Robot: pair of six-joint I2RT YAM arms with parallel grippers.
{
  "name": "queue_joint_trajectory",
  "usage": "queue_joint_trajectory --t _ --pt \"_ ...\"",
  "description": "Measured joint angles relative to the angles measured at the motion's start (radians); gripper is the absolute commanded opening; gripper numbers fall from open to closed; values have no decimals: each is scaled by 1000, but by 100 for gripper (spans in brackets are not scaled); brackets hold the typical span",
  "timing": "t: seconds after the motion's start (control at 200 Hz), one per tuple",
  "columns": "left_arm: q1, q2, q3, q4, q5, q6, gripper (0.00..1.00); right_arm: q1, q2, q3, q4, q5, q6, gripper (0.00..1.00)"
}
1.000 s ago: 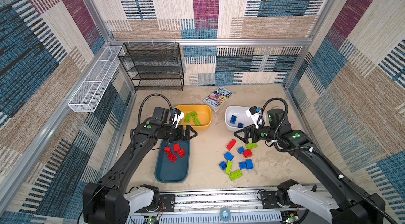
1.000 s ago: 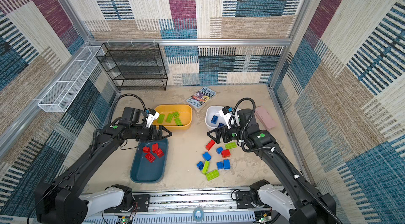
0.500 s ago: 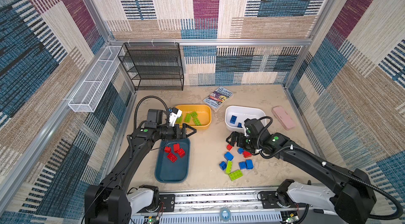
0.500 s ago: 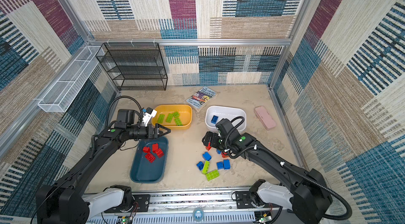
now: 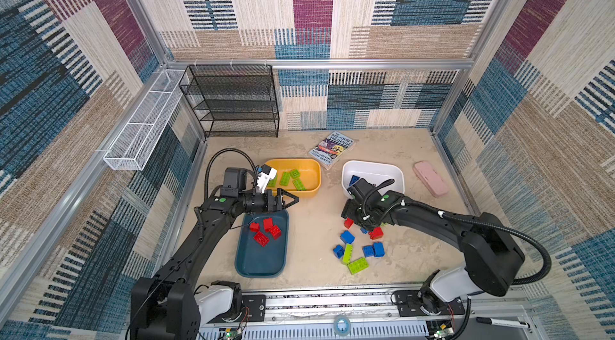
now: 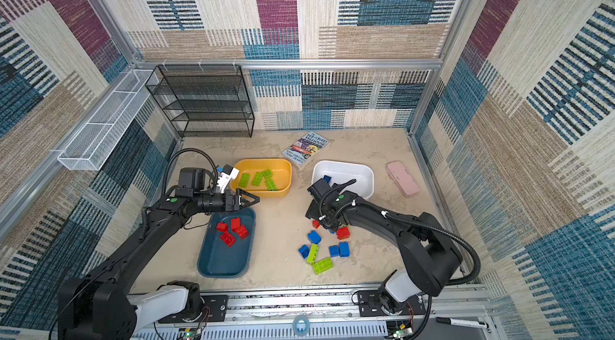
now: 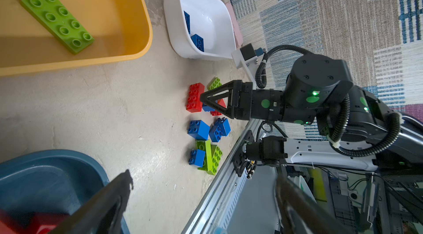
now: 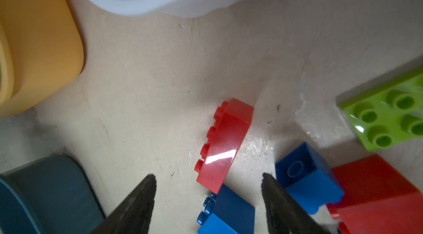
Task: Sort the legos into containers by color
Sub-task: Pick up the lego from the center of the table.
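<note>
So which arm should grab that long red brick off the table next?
Right. The right claw hangs open just over the long red brick, the brick's end in the claw's gap. The left claw is open too, but up by the teal bin, away from the loose bricks.

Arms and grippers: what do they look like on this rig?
The left arm and right arm are matte black with white base segments, green round markers on the joints and a black corrugated cable each. The left gripper and right gripper each have two black triangular open-frame fingers. A white bracket sits at the wrist.
</note>
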Motion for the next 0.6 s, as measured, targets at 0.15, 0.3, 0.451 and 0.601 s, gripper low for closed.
queue_joint_trajectory --t 0.15,0.3,0.451,0.601 --pt "0 4 0 -4 -1 5 99 0 93 37 9 19 2 60" --pt "0 6 2 -11 -1 12 99 0 151 61 8 39 3 48" --pt "0 12 7 -18 -2 16 99 0 176 73 1 63 -5 32" --pt "5 17 8 -31 -6 19 99 0 186 80 2 79 -25 16"
